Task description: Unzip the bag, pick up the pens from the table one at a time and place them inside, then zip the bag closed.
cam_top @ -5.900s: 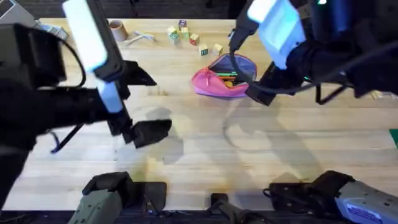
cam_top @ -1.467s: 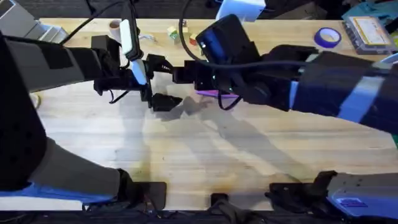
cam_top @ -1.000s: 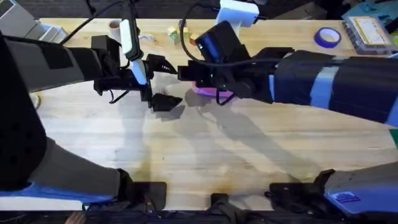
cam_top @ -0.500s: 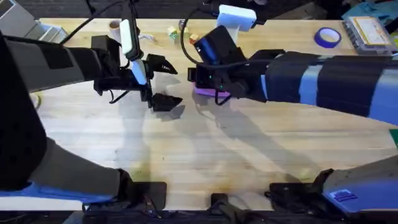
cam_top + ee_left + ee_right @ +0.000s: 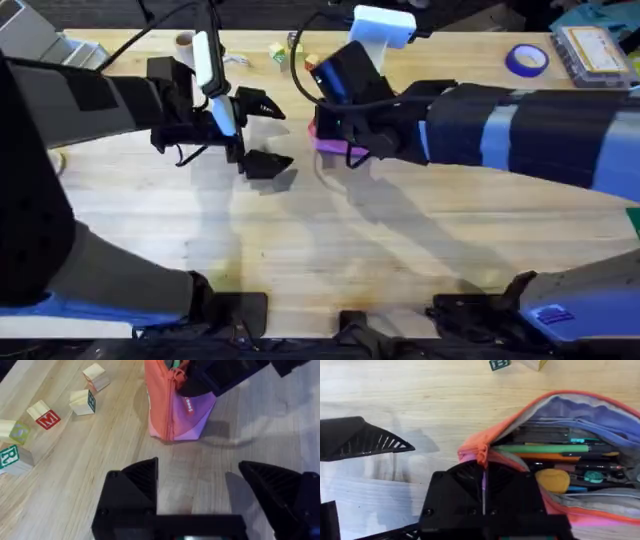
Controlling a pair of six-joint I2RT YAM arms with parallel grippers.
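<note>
Pinching the zipper end of the pink bag (image 5: 555,455), the right end effector (image 5: 483,491) is clamped tight. The bag gapes, pens (image 5: 545,449) inside. The left end effector (image 5: 197,487) hangs spread wide over the tabletop (image 5: 90,465) nearby.

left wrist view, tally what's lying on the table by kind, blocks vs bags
letter blocks: 5
pink pouch: 1
total: 6
</note>
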